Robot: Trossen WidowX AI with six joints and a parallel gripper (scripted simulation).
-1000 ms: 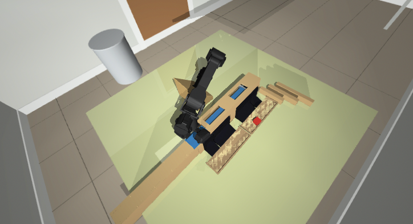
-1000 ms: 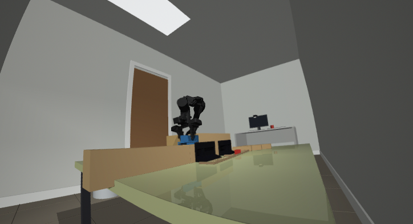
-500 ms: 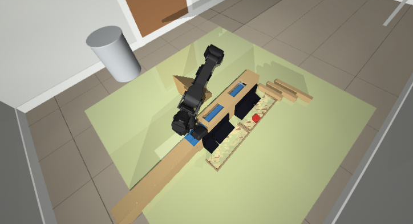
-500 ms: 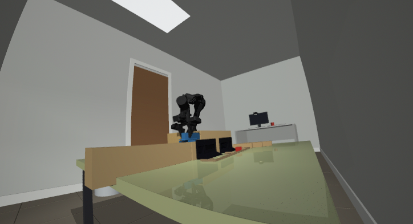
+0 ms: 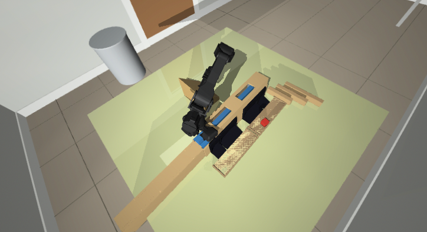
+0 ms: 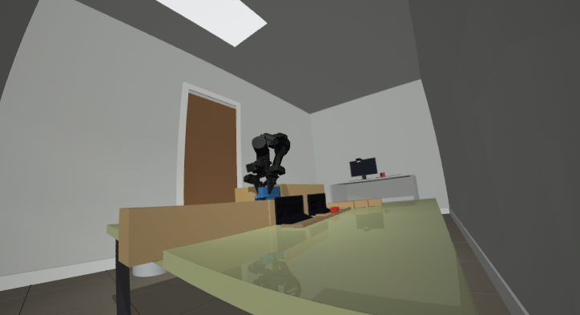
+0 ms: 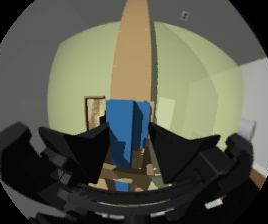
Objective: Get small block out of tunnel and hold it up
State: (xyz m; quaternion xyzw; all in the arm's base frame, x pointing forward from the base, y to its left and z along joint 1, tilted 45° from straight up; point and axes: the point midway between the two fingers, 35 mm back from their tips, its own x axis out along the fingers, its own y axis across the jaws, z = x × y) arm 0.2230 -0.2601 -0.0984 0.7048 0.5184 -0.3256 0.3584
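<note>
the gripper (image 5: 206,136) (image 6: 263,191) (image 7: 132,123) has its fingers clamped on the blue handle (image 5: 201,140) (image 6: 266,191) (image 7: 120,125), at the lower-left end of the wooden tunnel (image 5: 233,103) (image 7: 130,173) in the top view. the tunnel's long axis climbs to the upper right there, so the pull should go lower left, in line with the long beam (image 5: 167,176) (image 6: 195,228) (image 7: 130,60); a skewed pull might jam the cage. the block to fetch isn't distinguishable under the cover, though it's presumably up and right of the fingers. a red block (image 5: 264,121) (image 6: 334,209) sits outside, right of centre.
</note>
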